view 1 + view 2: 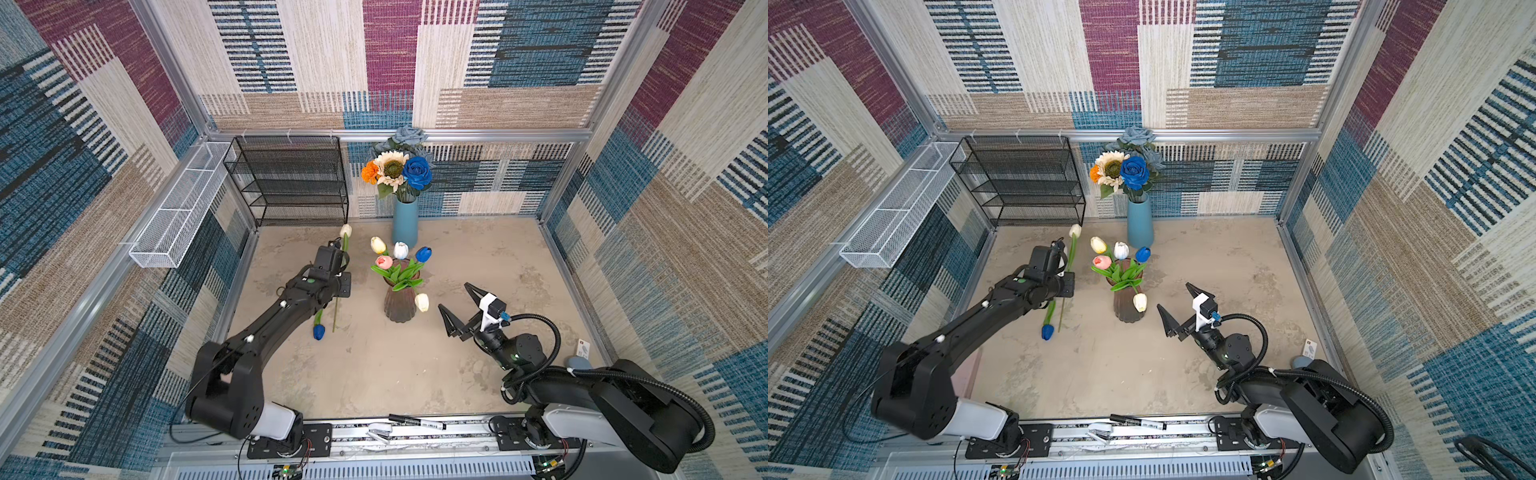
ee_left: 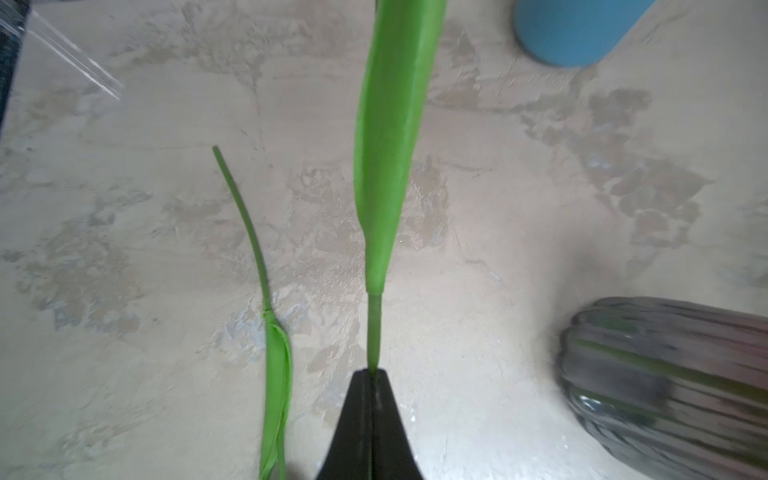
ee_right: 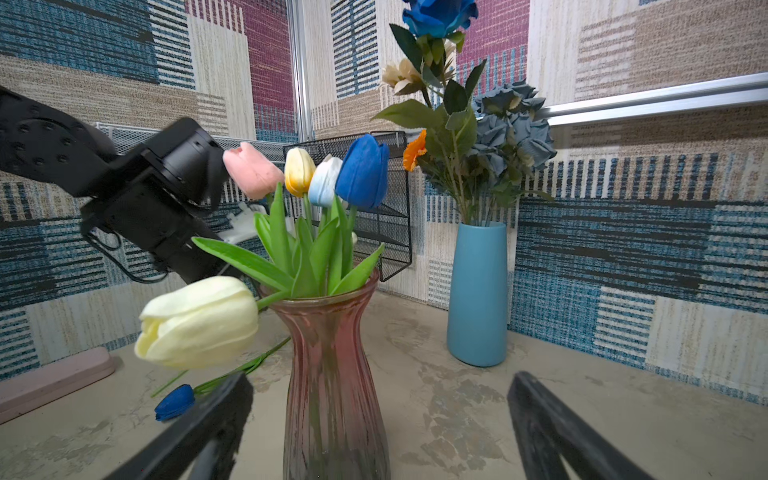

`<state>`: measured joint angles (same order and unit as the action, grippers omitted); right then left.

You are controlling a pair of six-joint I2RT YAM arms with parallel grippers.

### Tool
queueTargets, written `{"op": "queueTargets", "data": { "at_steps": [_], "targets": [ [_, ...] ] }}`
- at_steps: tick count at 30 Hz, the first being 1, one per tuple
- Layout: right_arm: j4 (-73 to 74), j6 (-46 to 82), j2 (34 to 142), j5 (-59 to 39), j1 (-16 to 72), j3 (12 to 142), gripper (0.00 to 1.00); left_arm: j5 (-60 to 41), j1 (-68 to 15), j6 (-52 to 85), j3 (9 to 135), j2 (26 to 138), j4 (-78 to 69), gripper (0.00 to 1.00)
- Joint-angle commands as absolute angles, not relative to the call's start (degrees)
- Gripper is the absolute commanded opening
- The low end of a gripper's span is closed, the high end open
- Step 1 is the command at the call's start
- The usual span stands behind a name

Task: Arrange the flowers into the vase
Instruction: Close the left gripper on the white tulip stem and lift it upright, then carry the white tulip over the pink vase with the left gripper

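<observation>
From the left wrist, the left gripper [image 2: 371, 376] has its fingers pressed together on the thin green stem of the white tulip [image 2: 375, 328]. Beyond the fingertips the stem widens into a long leaf, and the bloom is out of frame. Beside the fingers, away from the other arm, the loose blue tulip [image 2: 276, 374] shows only stem and leaf, flat on the table [image 2: 124, 249]. On the fingers' other side stands the ribbed glass vase [image 2: 665, 374], with the blue vase [image 2: 573, 33] farther ahead.

From the right wrist, the right gripper [image 3: 380, 380] has its fingers spread wide, holding nothing. The glass vase [image 3: 332, 374] stands just ahead of the gap between them and holds a bunch of tulips [image 3: 309, 257]. A cream tulip [image 3: 199, 322] droops over the rim toward the fingers. Farther ahead, the blue vase holds a bouquet [image 3: 511, 124] of roses, sunflower and marigold.

In both top views the left fingers are hidden under the wrist camera [image 1: 328, 257]. The white bloom [image 1: 345, 230] lies ahead of them, and the bare stem end reaches back behind them. The loose blue tulip's head [image 1: 318, 331] lies on the table behind the fingers. The right fingers stand near the glass vase without touching it.
</observation>
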<state>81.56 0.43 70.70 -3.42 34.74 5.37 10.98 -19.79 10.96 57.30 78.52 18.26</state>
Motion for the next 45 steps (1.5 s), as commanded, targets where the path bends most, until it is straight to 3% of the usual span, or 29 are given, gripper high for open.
{"op": "queueTargets", "data": {
  "at_steps": [1,6,13,20,27,45],
  "targets": [
    [84.12,0.79,70.49,-2.81,34.74,5.43,1.0,14.35,-20.6,11.4,53.95,69.99,7.4,0.0],
    [83.92,0.73,69.46,-2.63,34.72,5.27,1.0,12.99,-22.33,8.75,53.05,58.32,3.79,0.0],
    [84.1,0.79,69.96,-2.68,34.72,5.27,1.0,2.42,-27.59,6.22,54.48,49.92,-3.68,0.0],
    [83.72,0.97,70.24,-2.89,34.72,5.64,1.0,-6.26,-33.07,7.95,59.6,54.25,-5.28,0.0],
    [83.71,0.97,70.05,-2.98,34.78,5.58,1.0,-10.88,-37.43,9.39,58.93,60.03,-18.72,0.0],
    [84.99,1.14,70.66,-2.2,34.76,5.01,1.0,-1.32,-39.2,1.1,63.11,78.32,-34.23,0.0]
  ]
}}
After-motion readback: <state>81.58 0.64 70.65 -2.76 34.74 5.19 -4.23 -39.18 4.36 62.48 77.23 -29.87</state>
